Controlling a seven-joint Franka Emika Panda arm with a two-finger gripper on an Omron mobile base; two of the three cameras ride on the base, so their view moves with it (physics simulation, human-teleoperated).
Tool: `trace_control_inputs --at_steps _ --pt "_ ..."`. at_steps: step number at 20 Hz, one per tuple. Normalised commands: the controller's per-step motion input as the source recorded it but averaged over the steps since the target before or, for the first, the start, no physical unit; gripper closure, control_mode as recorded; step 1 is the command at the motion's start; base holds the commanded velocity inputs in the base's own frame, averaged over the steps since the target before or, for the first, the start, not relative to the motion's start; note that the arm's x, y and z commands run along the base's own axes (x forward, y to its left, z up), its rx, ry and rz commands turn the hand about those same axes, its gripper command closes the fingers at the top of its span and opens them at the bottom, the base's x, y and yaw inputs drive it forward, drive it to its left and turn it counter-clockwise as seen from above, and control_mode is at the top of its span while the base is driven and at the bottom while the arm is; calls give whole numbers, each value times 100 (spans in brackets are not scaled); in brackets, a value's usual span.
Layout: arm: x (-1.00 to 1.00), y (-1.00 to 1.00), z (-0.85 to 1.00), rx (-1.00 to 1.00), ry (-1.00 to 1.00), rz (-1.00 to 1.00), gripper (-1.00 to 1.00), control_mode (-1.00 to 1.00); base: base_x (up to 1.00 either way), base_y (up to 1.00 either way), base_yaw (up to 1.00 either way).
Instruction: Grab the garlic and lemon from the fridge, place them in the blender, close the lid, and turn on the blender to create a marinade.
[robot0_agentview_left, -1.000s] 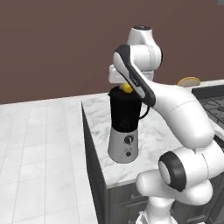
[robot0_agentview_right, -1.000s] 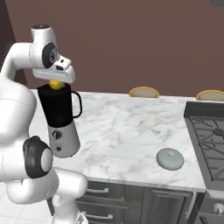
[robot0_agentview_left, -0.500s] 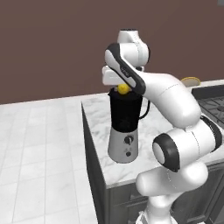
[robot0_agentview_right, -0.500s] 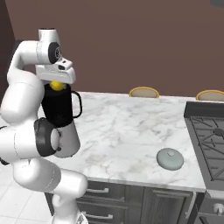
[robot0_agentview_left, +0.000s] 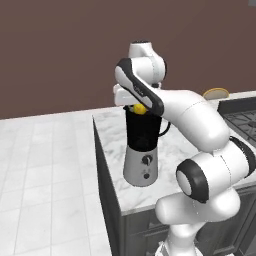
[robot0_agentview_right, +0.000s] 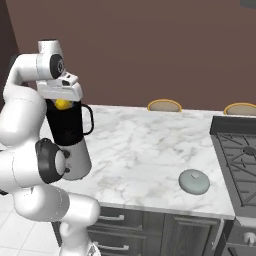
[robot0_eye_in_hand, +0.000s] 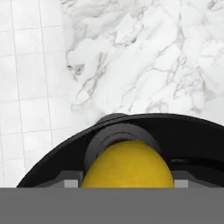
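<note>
Gripper (robot0_eye_in_hand: 126, 183) clamps one lemon (robot0_eye_in_hand: 127, 166) over one blender (robot0_agentview_left: 143, 150); one lid (robot0_agentview_right: 194, 181) lies well apart on counter (robot0_agentview_right: 150, 150).

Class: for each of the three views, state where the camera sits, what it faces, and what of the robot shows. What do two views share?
Left base view: behind the arm's left, facing the blender on the counter; the arm rises lower right.
Right base view: behind its right, facing the same counter with the lid; the arm rises lower left.
Hand view: on the hand, looking down at the lemon over the jar's mouth.
Both base views share blender, lemon and end effector.
</note>
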Motion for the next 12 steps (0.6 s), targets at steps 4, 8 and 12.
trace_control_inputs --at_steps 4,8,12 --pt "-40 0 -64 -3 0 2 100 -100 0 0 0" --pt "-3 0 -53 0 9 0 100 -100 0 0 0" --pt "13 9 -32 0 14 0 -100 -100 0 0 0"
